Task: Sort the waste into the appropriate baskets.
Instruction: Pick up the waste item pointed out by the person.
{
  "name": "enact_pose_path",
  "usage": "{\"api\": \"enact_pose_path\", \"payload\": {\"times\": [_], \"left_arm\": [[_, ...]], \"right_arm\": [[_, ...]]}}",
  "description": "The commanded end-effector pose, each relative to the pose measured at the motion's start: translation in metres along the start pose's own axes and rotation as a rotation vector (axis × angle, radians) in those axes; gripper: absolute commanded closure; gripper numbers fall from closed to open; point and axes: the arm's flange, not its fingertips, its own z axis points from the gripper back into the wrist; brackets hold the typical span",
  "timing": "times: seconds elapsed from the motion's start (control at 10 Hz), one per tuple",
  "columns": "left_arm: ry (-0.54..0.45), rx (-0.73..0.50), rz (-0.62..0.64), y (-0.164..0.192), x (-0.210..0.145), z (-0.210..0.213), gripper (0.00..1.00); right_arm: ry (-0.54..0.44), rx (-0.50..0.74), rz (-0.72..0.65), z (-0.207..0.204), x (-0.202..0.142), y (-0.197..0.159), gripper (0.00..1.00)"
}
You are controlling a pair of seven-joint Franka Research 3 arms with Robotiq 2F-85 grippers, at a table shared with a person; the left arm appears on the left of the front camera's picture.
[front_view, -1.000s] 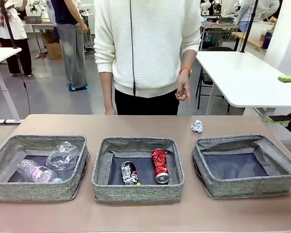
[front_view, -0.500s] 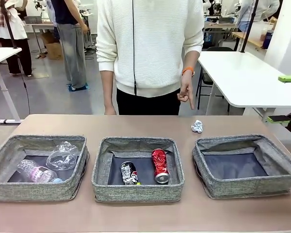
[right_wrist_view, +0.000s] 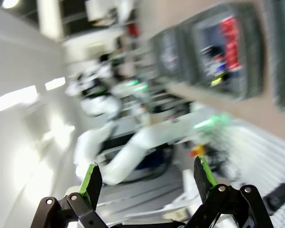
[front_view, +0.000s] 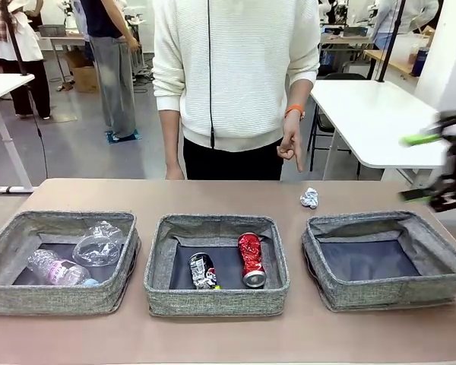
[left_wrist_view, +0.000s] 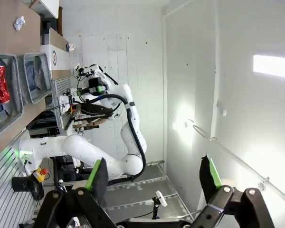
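Observation:
Three grey woven baskets stand in a row on the brown table. The left basket [front_view: 57,221] holds a clear bottle [front_view: 55,268] and a clear cup [front_view: 97,243]. In the middle basket [front_view: 216,222] lie a crushed dark can [front_view: 202,271] and a crushed red can [front_view: 251,258]. Nothing lies in the right basket [front_view: 387,221]. A crumpled white paper ball [front_view: 309,198] sits on the table behind it. My right gripper [front_view: 410,169] hovers open and blurred at the right edge, above the right basket's far corner. Its wrist view confirms the right gripper [right_wrist_view: 146,179] holds nothing. The left gripper [left_wrist_view: 153,173] is open and points at a wall.
A person in a white sweater stands at the far side, one hand [front_view: 291,144] hanging above the table edge near the paper ball. White tables and other people are farther back. Bare tabletop runs along the front and behind the baskets.
My right gripper has swung in from the right edge toward the table and is blurred with motion. The baskets, the waste and the person's hand have stayed put.

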Motion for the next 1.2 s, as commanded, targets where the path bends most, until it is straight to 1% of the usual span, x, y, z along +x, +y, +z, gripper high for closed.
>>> {"api": "enact_pose_path", "payload": {"times": [0.0, 0.1, 0.2, 0.3, 0.4, 0.5, 0.6, 0.7, 0.8, 0.9, 1.0, 1.1], "left_arm": [[-0.009, -0.018, -0.004, -0.004, 0.0, -0.003, 0.0], [-0.009, -0.018, -0.004, -0.004, 0.0, -0.003, 0.0], [-0.009, -0.018, -0.004, -0.004, 0.0, -0.003, 0.0], [-0.009, -0.018, -0.004, -0.004, 0.0, -0.003, 0.0], [-0.009, -0.018, -0.004, -0.004, 0.0, -0.003, 0.0], [-0.009, -0.018, -0.004, -0.004, 0.0, -0.003, 0.0], [-0.009, -0.018, -0.004, -0.004, 0.0, -0.003, 0.0], [-0.009, -0.018, -0.004, -0.004, 0.0, -0.003, 0.0], [-0.009, -0.018, -0.004, -0.004, 0.0, -0.003, 0.0], [-0.009, -0.018, -0.004, -0.004, 0.0, -0.003, 0.0], [-0.009, -0.018, -0.004, -0.004, 0.0, -0.003, 0.0], [-0.009, -0.018, -0.004, -0.004, 0.0, -0.003, 0.0]], "right_arm": [[-0.021, -0.583, 0.052, -0.078, 0.066, 0.015, 0.0], [-0.065, -0.891, 0.079, -0.1, 0.083, 0.003, 0.0], [-0.174, -1.057, 0.093, -0.11, 0.095, -0.009, 0.0], [-0.234, -1.049, 0.112, -0.104, 0.097, -0.016, 0.0], [-0.243, -0.835, 0.136, -0.082, 0.088, -0.012, 0.0], [-0.085, -0.658, 0.145, -0.127, 0.086, -0.007, 0.0], [-0.085, -0.658, 0.145, -0.127, 0.086, -0.007, 0.0], [-0.15, -0.773, 0.174, -0.105, 0.097, -0.015, 0.0], [-0.197, -0.821, 0.256, -0.111, 0.106, -0.01, 0.0], [-0.289, -0.866, 0.302, -0.111, 0.122, -0.004, 0.0], [-0.383, -0.876, 0.343, -0.113, 0.142, 0.0, 0.0], [-0.454, -0.955, 0.429, -0.12, 0.167, -0.001, 0.0]]}}
